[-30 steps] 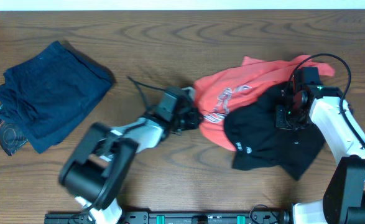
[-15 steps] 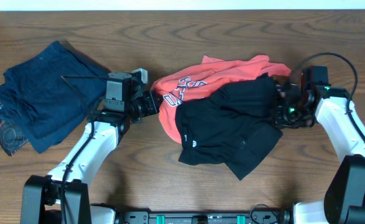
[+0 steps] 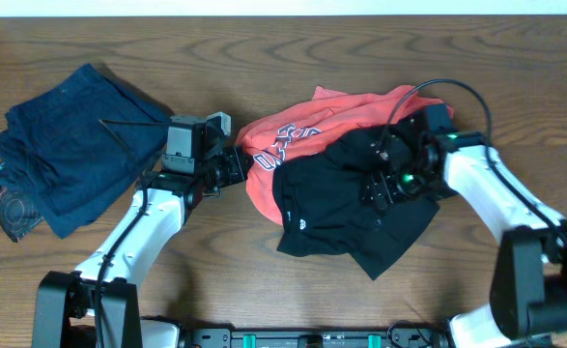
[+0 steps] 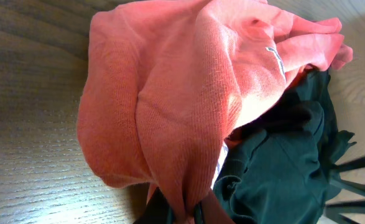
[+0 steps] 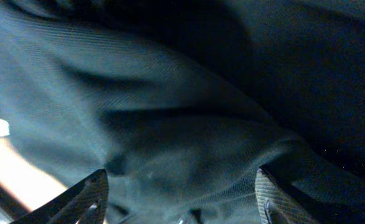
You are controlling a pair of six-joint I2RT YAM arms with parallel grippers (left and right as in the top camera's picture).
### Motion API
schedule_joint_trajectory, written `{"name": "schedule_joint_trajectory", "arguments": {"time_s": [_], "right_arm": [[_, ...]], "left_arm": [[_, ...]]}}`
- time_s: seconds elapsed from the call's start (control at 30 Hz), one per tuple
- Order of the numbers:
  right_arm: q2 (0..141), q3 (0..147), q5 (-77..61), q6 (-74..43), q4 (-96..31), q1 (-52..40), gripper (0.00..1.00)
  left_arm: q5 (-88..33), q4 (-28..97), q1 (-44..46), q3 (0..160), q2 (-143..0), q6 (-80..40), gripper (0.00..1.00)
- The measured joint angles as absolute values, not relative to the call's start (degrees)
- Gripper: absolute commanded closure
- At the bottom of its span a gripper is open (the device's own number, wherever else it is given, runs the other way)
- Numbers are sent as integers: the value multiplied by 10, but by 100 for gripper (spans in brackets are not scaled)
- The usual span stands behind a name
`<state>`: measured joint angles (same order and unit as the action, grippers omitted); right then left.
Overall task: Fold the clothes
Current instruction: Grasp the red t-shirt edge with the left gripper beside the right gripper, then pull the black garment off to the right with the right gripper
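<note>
A coral-red T-shirt lies crumpled at mid-table, its lettering facing up. Over its right half lies a black garment with a small white logo. My left gripper is shut on the T-shirt's left edge; in the left wrist view the red cloth is pinched between the jaws at the bottom of the frame. My right gripper hovers open over the black garment, and its wrist view shows the spread fingers on either side of the dark fabric. Dark navy garments lie at the far left.
A patterned dark item peeks out under the navy pile near the left edge. A thin black cable runs from my left wrist across the navy pile. The wooden table stretches bare along the back.
My left gripper has dragged the red T-shirt and the black garment leftward. My right gripper has opened, let go of the black garment and moved left over it.
</note>
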<state>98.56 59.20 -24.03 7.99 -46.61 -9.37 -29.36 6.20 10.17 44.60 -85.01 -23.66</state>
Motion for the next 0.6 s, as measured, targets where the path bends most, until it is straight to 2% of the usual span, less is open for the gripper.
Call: {"name": "schedule_joint_trajectory", "arguments": {"time_s": [0.07,0.1,0.23,0.37,0.6], "right_arm": [[1011,592,-230,78,-447,-101,94],[1025,592,-224,75,-438,-104,99],[1040,592,-189,22,-437,-101,99],[1014,599,-74,-59,-475,-62,99],[917,661,129,-118,-499,147,99]], "left_arm": [[-294,63,102,446,-850,-237,94],[-294,63,102,446,-850,-236,94],[-294,70,102,446,-850,-235,94],[-287,84,102,446,-850,-235,94],[-221,126,76,445,-850,-215,94]]}}
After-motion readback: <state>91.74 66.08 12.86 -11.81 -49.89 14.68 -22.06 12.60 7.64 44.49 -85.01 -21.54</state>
